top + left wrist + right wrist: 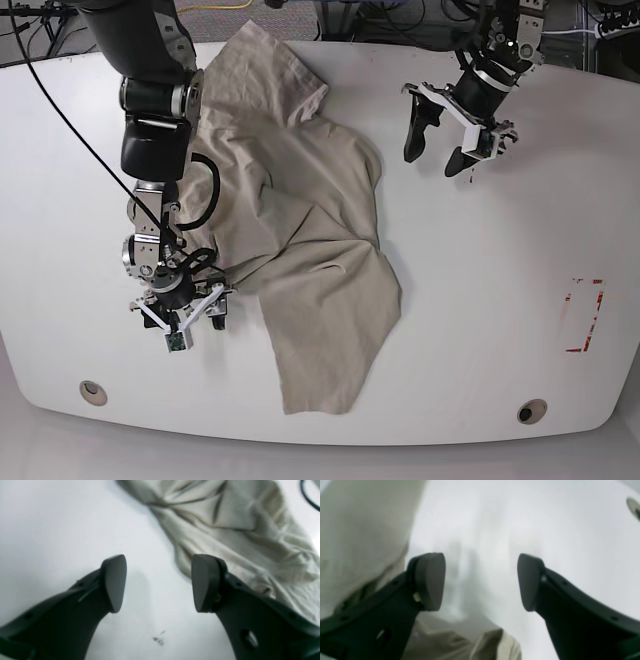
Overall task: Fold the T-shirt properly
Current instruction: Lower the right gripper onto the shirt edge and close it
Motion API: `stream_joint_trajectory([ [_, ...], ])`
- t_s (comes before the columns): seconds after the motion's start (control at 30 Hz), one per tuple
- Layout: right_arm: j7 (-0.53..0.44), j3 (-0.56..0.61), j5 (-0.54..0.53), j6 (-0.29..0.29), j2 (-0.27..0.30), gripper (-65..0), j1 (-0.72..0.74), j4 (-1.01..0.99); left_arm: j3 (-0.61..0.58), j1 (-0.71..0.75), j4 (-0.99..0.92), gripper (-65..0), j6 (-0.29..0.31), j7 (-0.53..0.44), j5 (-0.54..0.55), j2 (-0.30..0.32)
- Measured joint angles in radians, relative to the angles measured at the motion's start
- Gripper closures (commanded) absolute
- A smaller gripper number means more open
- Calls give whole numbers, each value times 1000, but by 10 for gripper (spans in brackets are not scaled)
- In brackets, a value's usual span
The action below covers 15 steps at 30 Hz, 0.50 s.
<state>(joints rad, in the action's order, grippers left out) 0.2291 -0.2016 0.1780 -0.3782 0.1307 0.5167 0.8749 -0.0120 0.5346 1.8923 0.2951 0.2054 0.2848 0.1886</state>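
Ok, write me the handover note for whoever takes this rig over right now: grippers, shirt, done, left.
Left gripper: open, empty, raised over bare table right of the cloth.
Right gripper: open, empty, low at the cloth's left edge, one finger beside the fabric, gripping nothing.
Wrinkled beige short-sleeved cotton T-shirt: crumpled and bunched in the middle of the white table, lying diagonally, one end toward the near edge.
Done: no neat fold visible.
Left: spread the shirt flat, then make every fold.
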Motion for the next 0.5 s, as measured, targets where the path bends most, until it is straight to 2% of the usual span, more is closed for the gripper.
stream_joint_trajectory([
  [0.1,-28,2,-2,0,1,-416,-15,-2,3,3,0,-381,2,-14,3,-2],
  [0.17,-26,16,-1,6,-10,-370,-39,10,8,6,-1,-383,-5,-11,2,-2],
  [0.23,-21,36,0,4,-35,-349,-98,88,15,13,-1,-384,-24,-18,5,-2],
  [0.37,-29,60,-3,-13,-92,-323,-211,212,17,18,-1,-385,-23,-19,6,-6],
  [0.43,-10,64,-2,-22,-114,-328,-250,252,17,20,-1,-386,-20,-16,10,-8],
  [0.5,1,63,-8,-26,-127,-380,-276,285,17,21,-1,-393,-20,-14,10,-10],
])
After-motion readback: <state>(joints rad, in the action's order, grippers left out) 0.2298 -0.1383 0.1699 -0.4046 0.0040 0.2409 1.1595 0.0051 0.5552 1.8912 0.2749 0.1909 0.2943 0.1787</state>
